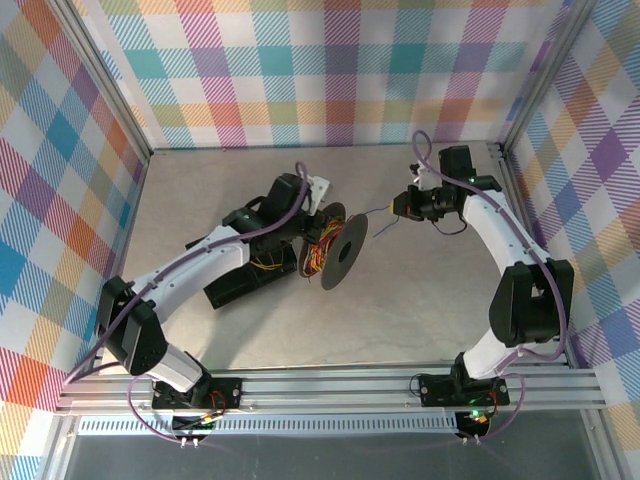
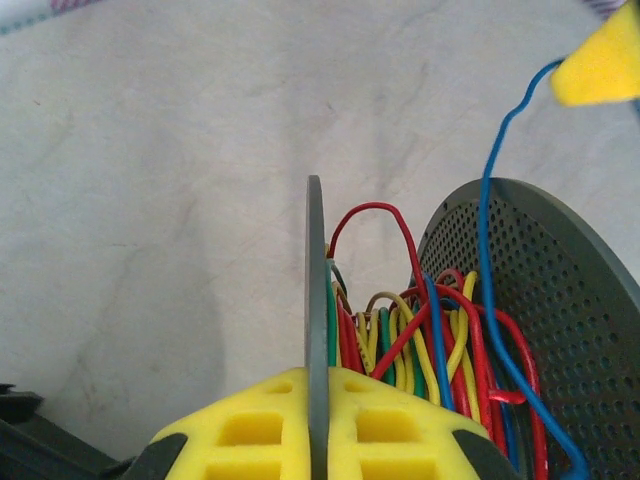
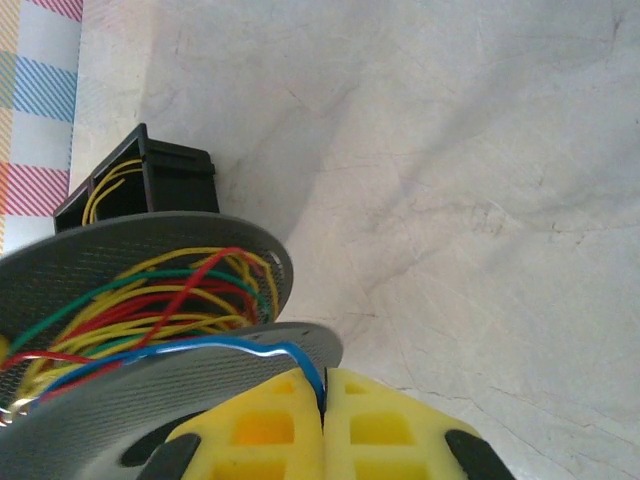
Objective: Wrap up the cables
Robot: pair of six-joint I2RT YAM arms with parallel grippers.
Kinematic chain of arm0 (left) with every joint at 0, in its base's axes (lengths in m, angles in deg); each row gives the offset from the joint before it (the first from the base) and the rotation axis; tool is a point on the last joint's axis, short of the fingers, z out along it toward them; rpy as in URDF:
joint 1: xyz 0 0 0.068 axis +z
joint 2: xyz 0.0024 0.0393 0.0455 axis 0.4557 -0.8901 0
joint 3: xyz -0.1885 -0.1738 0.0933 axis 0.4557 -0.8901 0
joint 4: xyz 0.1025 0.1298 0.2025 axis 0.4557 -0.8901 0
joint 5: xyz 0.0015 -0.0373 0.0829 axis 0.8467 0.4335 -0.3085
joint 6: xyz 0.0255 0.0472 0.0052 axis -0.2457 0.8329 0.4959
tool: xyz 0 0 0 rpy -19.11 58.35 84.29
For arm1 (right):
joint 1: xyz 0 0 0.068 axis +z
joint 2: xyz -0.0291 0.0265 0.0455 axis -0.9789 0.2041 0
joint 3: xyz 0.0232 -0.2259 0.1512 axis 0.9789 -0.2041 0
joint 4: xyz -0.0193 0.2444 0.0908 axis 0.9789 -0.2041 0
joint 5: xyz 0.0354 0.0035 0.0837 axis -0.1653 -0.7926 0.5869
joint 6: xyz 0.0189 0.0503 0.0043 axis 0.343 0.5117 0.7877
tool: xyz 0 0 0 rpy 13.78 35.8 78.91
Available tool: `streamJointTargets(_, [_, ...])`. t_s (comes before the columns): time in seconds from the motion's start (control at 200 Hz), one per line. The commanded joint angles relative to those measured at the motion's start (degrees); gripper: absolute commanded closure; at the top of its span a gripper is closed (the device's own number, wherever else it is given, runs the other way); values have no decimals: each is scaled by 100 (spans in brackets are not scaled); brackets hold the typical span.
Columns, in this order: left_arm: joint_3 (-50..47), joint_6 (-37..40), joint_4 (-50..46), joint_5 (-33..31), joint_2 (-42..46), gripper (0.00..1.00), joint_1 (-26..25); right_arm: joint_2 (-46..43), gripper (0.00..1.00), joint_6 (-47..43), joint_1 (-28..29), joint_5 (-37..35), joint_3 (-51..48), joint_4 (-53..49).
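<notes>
A grey perforated spool (image 1: 345, 252) is held up over mid-table by my left gripper, wound with red, yellow, green and blue cables (image 2: 430, 340). My left gripper (image 2: 316, 385) is shut with its yellow pads clamped on one thin spool flange (image 2: 316, 260); the other flange (image 2: 550, 300) stands to its right. A blue cable (image 2: 492, 220) runs from the winding up to my right gripper (image 1: 398, 205). In the right wrist view my right gripper (image 3: 324, 385) is shut, pinching that blue cable (image 3: 290, 352) just past the spool's rim (image 3: 150, 390).
A black open box (image 3: 150, 185) with loose yellow cable inside lies to the left of the spool, near the left arm (image 1: 235, 285). Checked walls (image 1: 320, 70) and metal frame rails (image 1: 330, 385) enclose the pale stone-pattern tabletop (image 1: 400, 310).
</notes>
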Motion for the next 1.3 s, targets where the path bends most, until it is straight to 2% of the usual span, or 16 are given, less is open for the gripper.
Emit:
streamJointTargets(0.0, [91,-643,-25,1514,560,100,679,-122,100,-51,-469,-405,-367,532])
streamJointTargets(0.13, [86,-1141,278,2615,617,100,1239,-285,100,20,-480,-217,-767,885])
streamJointTargets(0.275, [72,-1763,627,3449,541,100,1734,-498,100,-80,-481,-115,-1164,1213])
streamJointTargets(0.34, [35,-2156,1113,3836,467,100,1946,-645,100,-119,-486,-2,-1444,1479])
streamJointTargets(0.585, [-101,-3854,2670,4641,206,100,2365,-1378,100,-231,-229,336,-2629,2986])
streamJointTargets(0.81, [-438,-5470,4247,4532,-22,100,2541,-2004,100,179,110,434,-3573,4353])
streamJointTargets(1.01, [-717,-6707,5444,4080,-183,100,2558,-2331,100,505,775,203,-4276,5645])
streamJointTargets(1.085, [-794,-6828,5438,3813,-178,100,2550,-2338,100,708,1000,187,-4436,6104])
streamJointTargets(1.295, [-996,-6501,5123,2950,-3,100,2337,-2193,100,1789,1578,168,-4618,7186])
